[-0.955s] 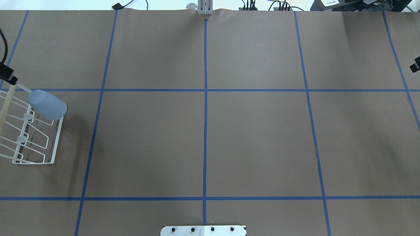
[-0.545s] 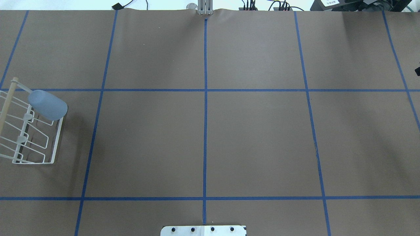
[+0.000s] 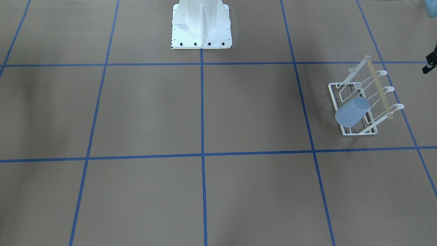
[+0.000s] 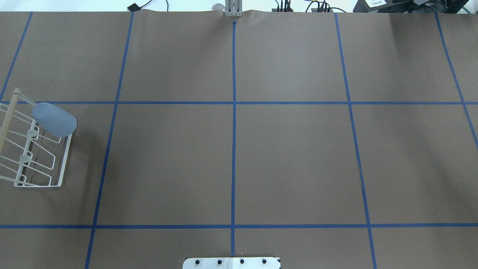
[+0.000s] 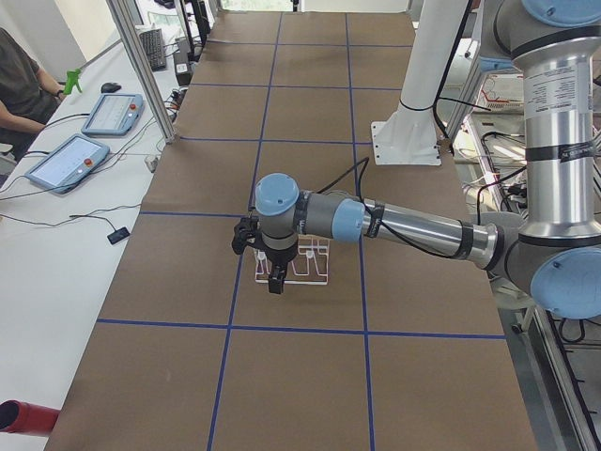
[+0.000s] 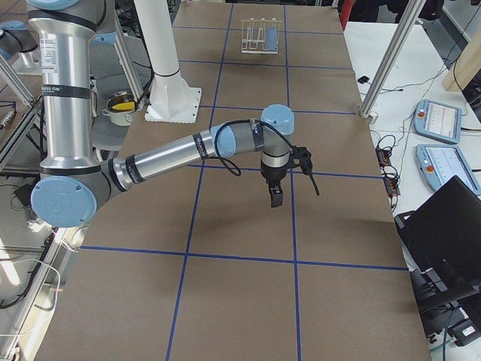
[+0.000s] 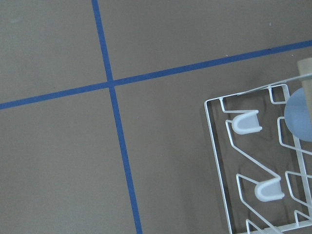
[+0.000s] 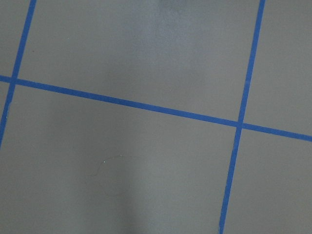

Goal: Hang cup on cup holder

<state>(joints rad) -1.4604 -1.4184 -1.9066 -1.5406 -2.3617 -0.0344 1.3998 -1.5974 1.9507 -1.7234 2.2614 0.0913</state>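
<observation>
well, cup (image 4: 54, 119) on cup holder (image 4: 65, 160)

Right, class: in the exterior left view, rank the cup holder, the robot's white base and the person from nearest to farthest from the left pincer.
1. cup holder: right by the left pincer.
2. white base: further back, towards the view's right.
3. person: top-left corner, well off to the side.
</observation>
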